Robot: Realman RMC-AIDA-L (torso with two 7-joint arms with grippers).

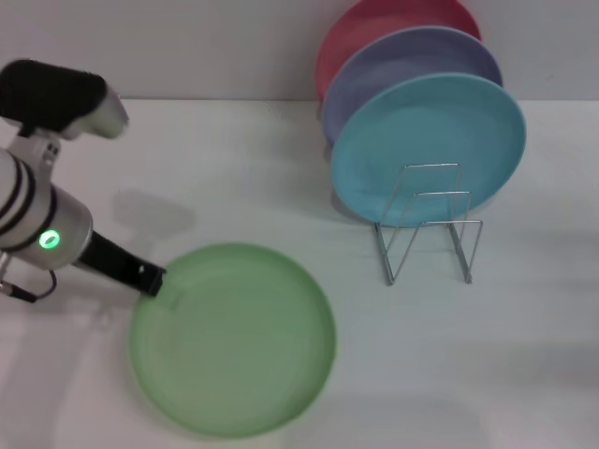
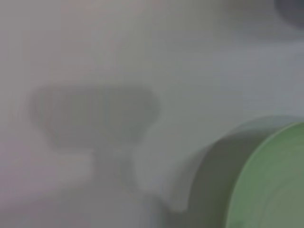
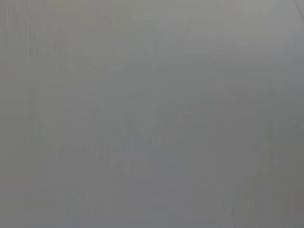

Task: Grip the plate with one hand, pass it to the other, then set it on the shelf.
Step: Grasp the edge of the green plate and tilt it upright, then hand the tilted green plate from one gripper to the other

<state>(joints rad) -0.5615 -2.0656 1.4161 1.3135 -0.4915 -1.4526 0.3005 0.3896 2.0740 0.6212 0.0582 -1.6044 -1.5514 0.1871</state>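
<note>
From where I'm driving, the left gripper (image 1: 154, 279) is down low at the left rim of the light green plate (image 1: 234, 341), over the white table (image 1: 524, 318). Its dark tip touches the edge, but I can't tell if the fingers have closed on it. I'd guess it went for the rim since a flat plate offers nothing else. Further right, the wire rack (image 1: 429, 223) already holds turquoise (image 1: 428, 145), lavender (image 1: 412, 58) and pink (image 1: 393, 19) plates, front slots free. The right arm isn't in view.
</note>
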